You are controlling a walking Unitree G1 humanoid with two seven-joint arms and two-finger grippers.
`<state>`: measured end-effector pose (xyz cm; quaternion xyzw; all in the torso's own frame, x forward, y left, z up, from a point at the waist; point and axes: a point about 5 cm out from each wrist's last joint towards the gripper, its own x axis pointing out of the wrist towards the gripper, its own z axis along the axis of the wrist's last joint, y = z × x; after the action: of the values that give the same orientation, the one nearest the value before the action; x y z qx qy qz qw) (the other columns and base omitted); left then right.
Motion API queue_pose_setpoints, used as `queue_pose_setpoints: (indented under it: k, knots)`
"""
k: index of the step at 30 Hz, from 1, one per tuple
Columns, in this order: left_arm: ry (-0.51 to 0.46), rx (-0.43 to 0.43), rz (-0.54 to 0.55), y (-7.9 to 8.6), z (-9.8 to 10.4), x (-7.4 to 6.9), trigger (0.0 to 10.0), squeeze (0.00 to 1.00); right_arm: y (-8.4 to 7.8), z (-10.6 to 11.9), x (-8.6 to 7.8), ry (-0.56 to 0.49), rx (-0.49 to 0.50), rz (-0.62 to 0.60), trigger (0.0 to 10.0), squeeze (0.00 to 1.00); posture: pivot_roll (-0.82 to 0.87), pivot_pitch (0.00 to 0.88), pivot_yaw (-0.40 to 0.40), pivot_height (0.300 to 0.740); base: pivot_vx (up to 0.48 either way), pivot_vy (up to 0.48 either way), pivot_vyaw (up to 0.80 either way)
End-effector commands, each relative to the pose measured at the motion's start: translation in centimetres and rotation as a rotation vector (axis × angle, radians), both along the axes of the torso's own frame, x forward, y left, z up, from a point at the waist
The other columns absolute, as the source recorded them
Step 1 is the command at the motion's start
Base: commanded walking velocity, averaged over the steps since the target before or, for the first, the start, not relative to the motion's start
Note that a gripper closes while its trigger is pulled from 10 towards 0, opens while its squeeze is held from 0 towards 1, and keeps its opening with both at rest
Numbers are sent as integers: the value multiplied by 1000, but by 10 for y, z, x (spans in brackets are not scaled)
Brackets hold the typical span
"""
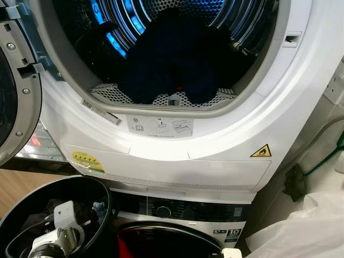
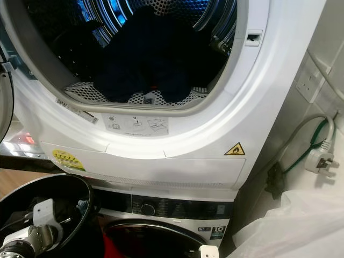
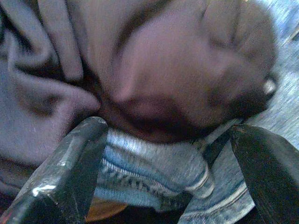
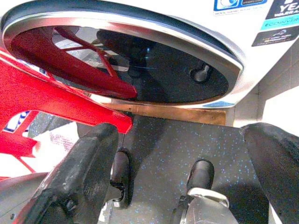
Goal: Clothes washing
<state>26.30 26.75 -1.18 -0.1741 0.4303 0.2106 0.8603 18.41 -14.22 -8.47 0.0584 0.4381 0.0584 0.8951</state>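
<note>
My left gripper (image 3: 163, 172) is down inside the black laundry basket (image 1: 102, 201), its fingers spread wide over a heap of clothes (image 3: 177, 88) with nothing pinched between them: brownish fabric on top, a grey-blue knit cuff and some denim beneath. My right gripper (image 4: 180, 182) hangs low, jaws wide and empty, in front of the lower washer's door (image 4: 154, 70), with a red frame (image 4: 56, 102) beside it.

Taking the basket as my landmark: above and behind it stands the upper machine, its drum (image 1: 161, 32) open and lit blue, with a dark garment (image 1: 172, 59) already lying at the drum's front lip. So I judge loading is partly done; the basket still holds clothes to be lifted across.

Above the basket, the open door (image 1: 19, 97) swings outward. The floor under my right gripper is dark and speckled. Well to the basket's right, a wall plug (image 2: 321, 159) and a white plastic bag (image 2: 301, 226).
</note>
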Motion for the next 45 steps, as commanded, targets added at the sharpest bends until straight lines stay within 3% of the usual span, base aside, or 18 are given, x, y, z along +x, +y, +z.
queue_pose_setpoints:
  k: [1, 2, 5, 8, 17, 24, 29, 31, 38, 42, 45]
  knots:
    - [31, -28, 4, -9, -8, -4, 10000, 0, 2, 1, 3, -2, 4, 13, 10000, 0, 101, 0, 20, 740, 0, 0, 0]
    - [89, -67, -9, -26, -22, -15, 10000, 0, 2, 1, 3, -1, 4, 15, 10000, 0, 101, 0, 20, 740, 0, 0, 0]
    - [132, -82, -16, -37, -32, -25, 10000, 0, 2, 1, 3, -2, 4, 17, 10000, 0, 93, 0, 23, 740, 0, 0, 0]
    - [180, -118, 64, -48, -47, -43, 10000, 0, 2, 1, 3, -2, 3, 20, 10000, 0, 92, 0, 21, 740, 0, 0, 0]
    - [222, -87, 318, -38, -58, -66, 10000, 0, 1, 1, 3, 3, 0, 34, 10000, 0, 107, 0, 9, 740, 0, 0, 0]
    - [191, -88, 328, -40, -57, -62, 10000, 0, 2, 1, 3, 4, 4, 33, 10000, 0, 101, 0, 10, 740, 0, 0, 0]
    - [22, -39, 462, -23, -42, -45, 10000, 0, 2, 1, 3, 3, 3, 32, 10000, 0, 99, 0, 11, 740, 0, 0, 0]
    - [45, 5, 572, -13, -40, -50, 10000, 0, 2, 1, 3, 4, 3, 31, 10000, 0, 95, 0, 14, 740, 0, 0, 0]
    - [-13, 77, 651, 0, -33, -49, 10000, 0, 2, 1, 2, 3, 3, 25, 10000, 0, 92, 0, 16, 740, 0, 0, 0]
    - [-120, 92, 771, 12, -22, -43, 10000, 0, 2, 1, 2, 3, 1, 26, 10000, 0, 96, 0, 14, 740, 0, 0, 0]
    - [-233, 87, 785, 17, -12, -33, 10000, 0, 1, 1, 2, 2, -1, 26, 10000, 0, 95, 0, 14, 740, 0, 0, 0]
